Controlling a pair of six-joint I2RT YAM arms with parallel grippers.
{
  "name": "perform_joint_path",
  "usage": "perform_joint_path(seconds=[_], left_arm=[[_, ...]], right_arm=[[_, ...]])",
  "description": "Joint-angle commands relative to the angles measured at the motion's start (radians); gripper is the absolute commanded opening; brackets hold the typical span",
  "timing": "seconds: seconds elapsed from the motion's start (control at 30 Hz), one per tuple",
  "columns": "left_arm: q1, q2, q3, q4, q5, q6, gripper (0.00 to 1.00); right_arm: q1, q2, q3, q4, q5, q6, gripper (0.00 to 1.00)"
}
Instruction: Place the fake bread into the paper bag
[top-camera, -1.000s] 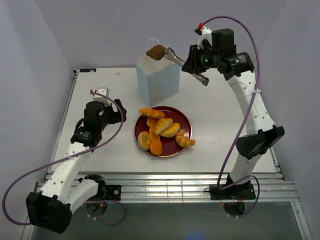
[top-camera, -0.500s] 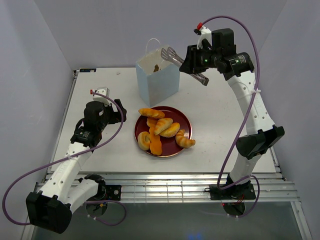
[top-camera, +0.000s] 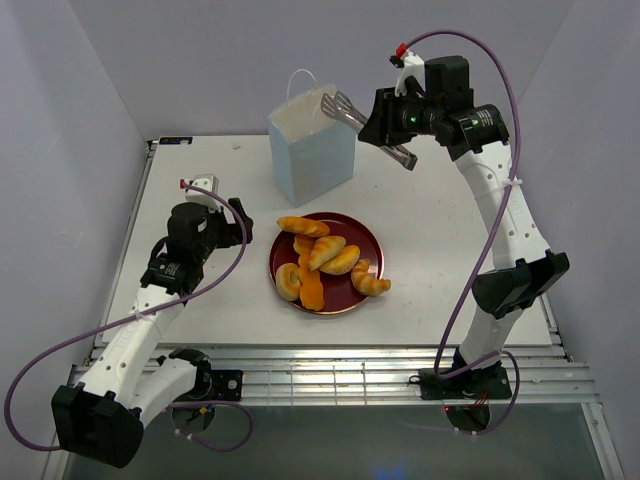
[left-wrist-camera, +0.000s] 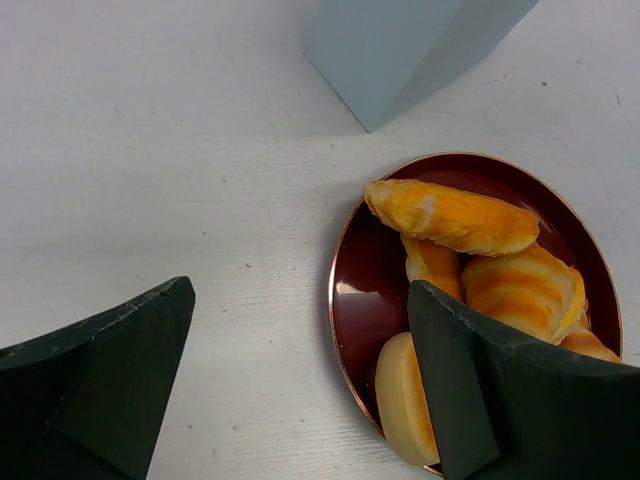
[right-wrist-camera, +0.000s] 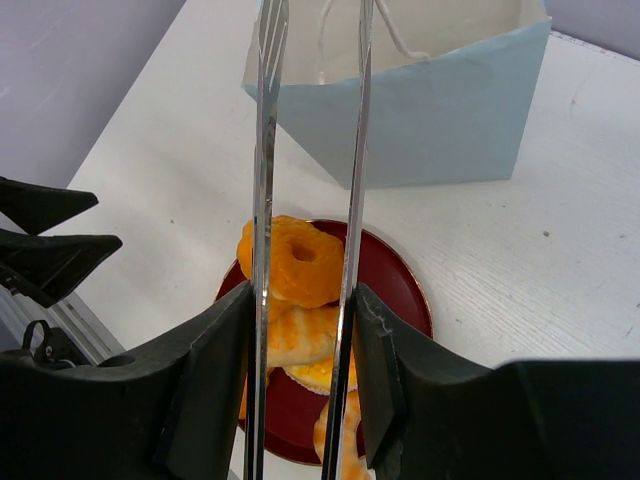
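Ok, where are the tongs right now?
In the top view the tongs are held by the right gripper at the far side of the table, their tips over the right edge of the paper bag.

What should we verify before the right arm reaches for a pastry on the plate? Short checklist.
1. Tongs empty: ok, nothing between the tips.
2. Right pincer clamped on the tongs: ok, both tong arms sit between its fingers.
3. Paper bag upright with its mouth open: ok.
4. Fake bread reachable: ok, several pieces piled on the plate, nothing over them.
5. Left pincer out of the way: ok, open and empty, to the left of the plate.
6. Room left inside the bag: cannot tell, the bottom is hidden in every view.
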Motion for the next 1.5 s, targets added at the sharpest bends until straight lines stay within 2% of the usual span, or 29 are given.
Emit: perform_joint_path(seconds=[0.0,0.37,0.6,0.7,0.83,0.97,1.1,1.2,1.47], left_arm=[[-0.005,-0.025,0.018,0.012,-0.002,0.007,0.98],[-0.005,-0.025,0.018,0.012,-0.006,0.007,0.98],[-0.005,-0.025,0.019,0.012,-0.019,0.010,0.98],[-0.007,-0.025,0.019,0.009,-0.022,0.011,0.98],[-0.005,-0.025,0.021,0.009,-0.023,0.011,0.98],[-0.005,-0.025,0.019,0.008,-0.025,0.013,0.98],[-0.005,-0.023,0.021,0.008,-0.032,0.014,0.97],[-0.005,-0.022,0.022,0.006,-0.029,0.016,0.90],[-0.005,-0.019,0.021,0.003,-0.049,0.018,0.93]], right_arm=[[-0.006,-0.037,0.004,0.064,-0.027,0.022,0.48],[-0.023,-0.140,-0.030,0.068,0.028,0.021,0.48],[-0.034,-0.233,-0.131,0.072,0.068,0.005,0.48],[-0.034,-0.310,-0.237,0.079,0.072,-0.002,0.47],[-0.034,-0.448,-0.470,0.124,0.067,-0.001,0.47],[-0.034,-0.633,-0.779,0.173,0.056,0.016,0.47],[-0.032,-0.756,-0.988,0.193,0.027,0.025,0.46],[-0.032,-0.825,-1.116,0.188,0.007,0.025,0.47],[-0.032,-0.950,-1.308,0.110,0.009,-0.009,0.47]])
